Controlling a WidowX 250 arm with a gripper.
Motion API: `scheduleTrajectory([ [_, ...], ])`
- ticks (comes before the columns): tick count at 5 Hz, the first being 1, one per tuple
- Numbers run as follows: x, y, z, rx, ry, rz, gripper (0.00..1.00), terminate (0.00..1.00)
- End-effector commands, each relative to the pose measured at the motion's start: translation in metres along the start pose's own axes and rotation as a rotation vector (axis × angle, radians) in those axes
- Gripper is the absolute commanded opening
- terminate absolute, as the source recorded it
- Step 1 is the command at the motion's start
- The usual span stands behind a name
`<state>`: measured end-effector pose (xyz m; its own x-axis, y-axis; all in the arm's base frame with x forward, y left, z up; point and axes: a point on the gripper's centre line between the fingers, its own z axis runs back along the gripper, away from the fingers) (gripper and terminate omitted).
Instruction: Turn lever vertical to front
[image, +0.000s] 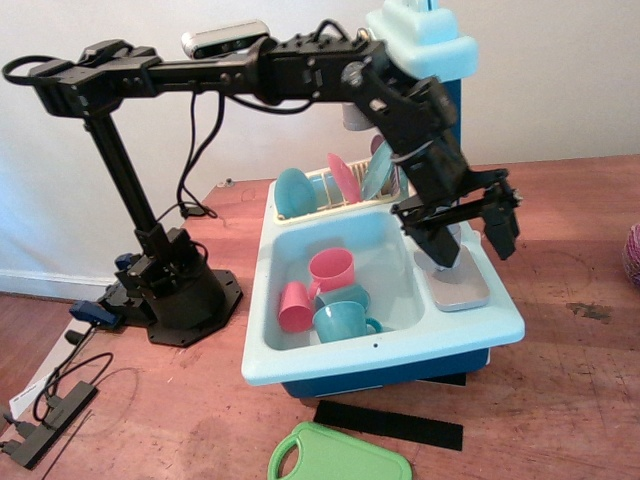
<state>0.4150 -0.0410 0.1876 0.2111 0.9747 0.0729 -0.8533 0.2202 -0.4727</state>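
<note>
Foreground: green board (338, 455) and black strip (388, 424) on table (560, 400), well clear of the work. Middle: sink (380, 345) holding four cups (332, 290); grey base plate (458, 288) on its right deck. Fingers (468, 232) spread wide, empty, straddling foot of lever (447, 240), largely hidden behind arm (300, 72). Approach step, apparently; next, closing on or pushing the stub handle toward the front. Open room to the right; dish rack (335, 190) and blue back panel (450, 100) crowd the far side.

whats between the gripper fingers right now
In the only view, the open gripper brackets the foot of the lever above the grey base plate; whether a finger touches it cannot be told.
</note>
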Motion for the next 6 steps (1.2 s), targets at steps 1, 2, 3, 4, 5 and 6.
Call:
scheduleTrajectory([
  [1,0.029,-0.011,0.032,-0.120,-0.075,0.070,1.00,0.00],
  [2,0.036,-0.021,0.024,-0.143,-0.100,0.087,1.00,0.00],
  [3,0.033,-0.031,0.004,-0.121,-0.075,0.059,1.00,0.00],
  [4,0.028,-0.019,-0.008,-0.121,-0.073,0.048,1.00,0.00],
  [5,0.041,-0.004,0.004,0.019,-0.095,-0.162,1.00,0.00],
  [6,0.048,0.022,0.032,0.138,-0.141,-0.462,1.00,0.00],
])
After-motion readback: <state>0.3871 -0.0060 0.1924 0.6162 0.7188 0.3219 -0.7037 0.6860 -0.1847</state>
